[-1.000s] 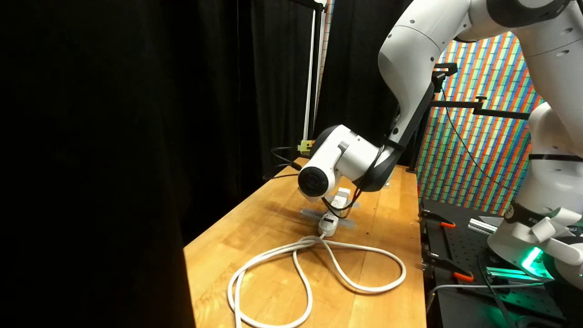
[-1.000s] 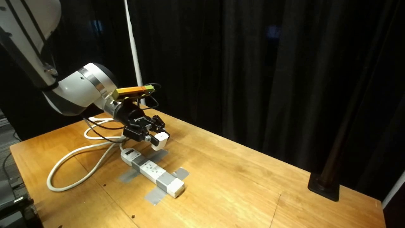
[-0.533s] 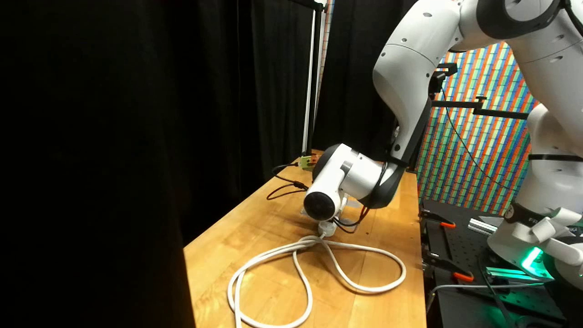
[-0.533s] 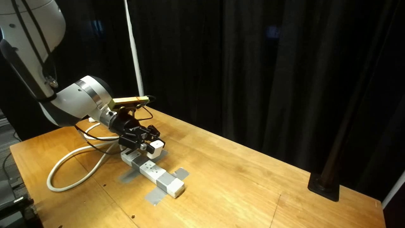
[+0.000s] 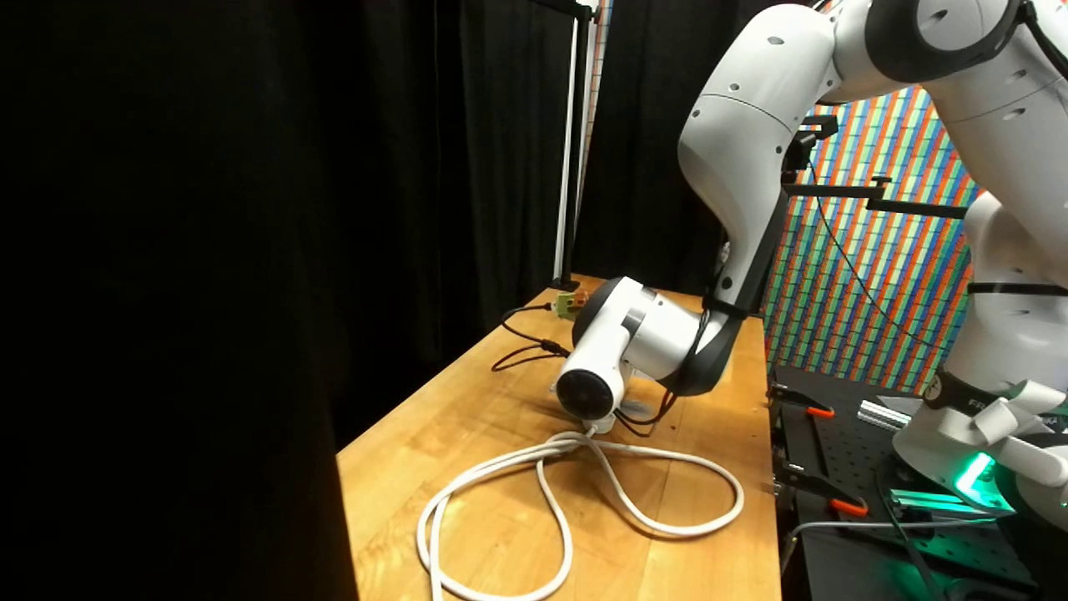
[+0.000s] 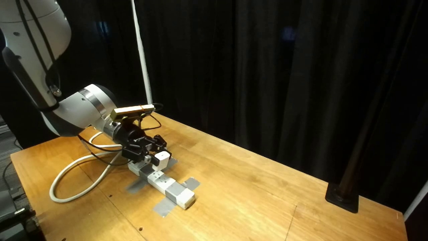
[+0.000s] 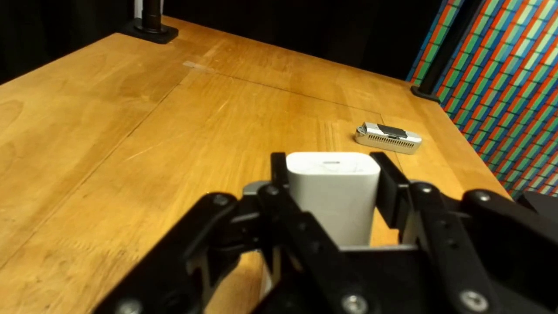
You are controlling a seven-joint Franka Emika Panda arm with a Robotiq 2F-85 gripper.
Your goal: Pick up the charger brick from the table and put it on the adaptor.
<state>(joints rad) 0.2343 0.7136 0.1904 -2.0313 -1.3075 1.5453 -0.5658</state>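
Observation:
My gripper (image 6: 162, 156) is shut on the charger brick (image 6: 162, 162), a small white block, and holds it upright. In the wrist view the brick (image 7: 333, 205) sits between both finger pads (image 7: 333, 168), with a small slot on its top face. The adaptor is a white power strip taped to the table under the gripper. The brick is over the strip's cable-side sockets; I cannot tell whether it touches them. In an exterior view the arm hides the brick and nearly all of the strip, except its white cable end (image 5: 604, 425).
A thick white looped cable (image 5: 557, 517) lies on the wooden table (image 5: 701, 568). Grey tape (image 6: 165, 207) crosses the strip. A pale vented device (image 7: 388, 138) lies farther along the table. A black pole base (image 6: 342, 198) stands near the edge. Black curtains hang behind.
The gripper has come down with the brick, toward the strip's cable end in an exterior view. The brick has gone from above and beside the strip to over its sockets.

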